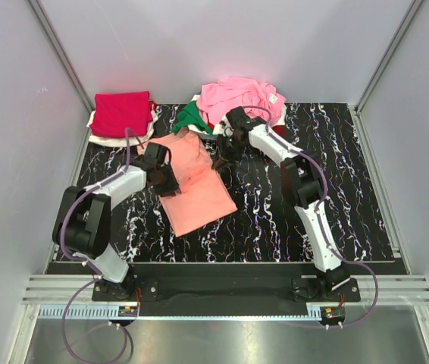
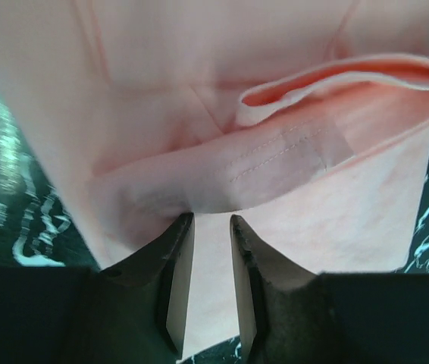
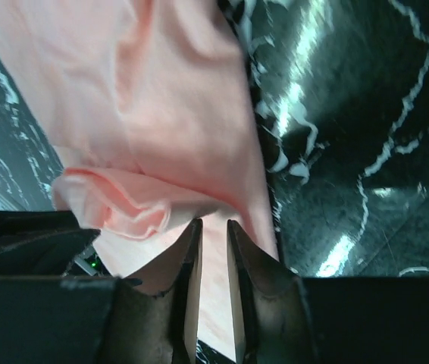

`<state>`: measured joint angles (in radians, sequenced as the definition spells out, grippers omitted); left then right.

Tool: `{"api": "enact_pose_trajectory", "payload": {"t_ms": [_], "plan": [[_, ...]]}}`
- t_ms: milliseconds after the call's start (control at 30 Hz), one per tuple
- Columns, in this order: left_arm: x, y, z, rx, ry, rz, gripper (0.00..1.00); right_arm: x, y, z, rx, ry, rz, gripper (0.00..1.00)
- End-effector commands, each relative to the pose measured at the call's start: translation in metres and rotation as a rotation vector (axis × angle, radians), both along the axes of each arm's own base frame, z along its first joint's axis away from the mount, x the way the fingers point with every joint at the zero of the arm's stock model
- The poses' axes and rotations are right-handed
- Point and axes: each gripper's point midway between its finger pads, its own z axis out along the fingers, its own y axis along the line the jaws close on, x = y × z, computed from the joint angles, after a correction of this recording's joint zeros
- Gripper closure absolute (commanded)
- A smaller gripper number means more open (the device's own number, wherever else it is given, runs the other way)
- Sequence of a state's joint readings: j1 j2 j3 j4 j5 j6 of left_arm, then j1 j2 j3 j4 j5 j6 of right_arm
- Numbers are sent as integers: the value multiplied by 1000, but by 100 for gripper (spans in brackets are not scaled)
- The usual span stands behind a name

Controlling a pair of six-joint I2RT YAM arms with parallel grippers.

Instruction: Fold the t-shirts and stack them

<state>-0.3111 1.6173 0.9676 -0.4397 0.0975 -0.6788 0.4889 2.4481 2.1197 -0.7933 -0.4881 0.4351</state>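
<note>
The salmon-orange t-shirt [image 1: 195,186] lies partly folded on the mat's middle. My left gripper [image 1: 169,182] is at its left edge, jaws slightly parted and empty, a raised fold of the shirt [image 2: 222,174] just beyond the tips [image 2: 211,218]. My right gripper [image 1: 222,152] is at the shirt's upper right edge, jaws likewise slightly parted and empty, a bunched fold [image 3: 123,205] just beyond the tips [image 3: 213,222]. A folded crimson-magenta shirt [image 1: 121,112] sits on a white one [image 1: 108,139] at the back left. A heap of light pink [image 1: 239,95], green [image 1: 192,117] and red shirts lies at the back middle.
The black white-veined mat [image 1: 290,205] covers the table. Grey walls with metal corner posts [image 1: 63,61] close in the left, back and right. The arm bases stand on the rail at the near edge [image 1: 222,292].
</note>
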Motion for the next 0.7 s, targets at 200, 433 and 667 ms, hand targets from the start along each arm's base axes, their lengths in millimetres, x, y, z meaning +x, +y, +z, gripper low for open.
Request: {"api": "enact_pose_trajectory", "payload": {"t_ms": [200, 433, 667], "plan": [[48, 68, 60, 75, -137, 106, 55, 14, 17, 49, 99, -101, 10, 39], [-24, 46, 69, 42, -177, 34, 32, -36, -35, 68, 14, -165, 8, 23], [-113, 19, 38, -96, -108, 26, 30, -115, -79, 36, -51, -39, 29, 22]]}}
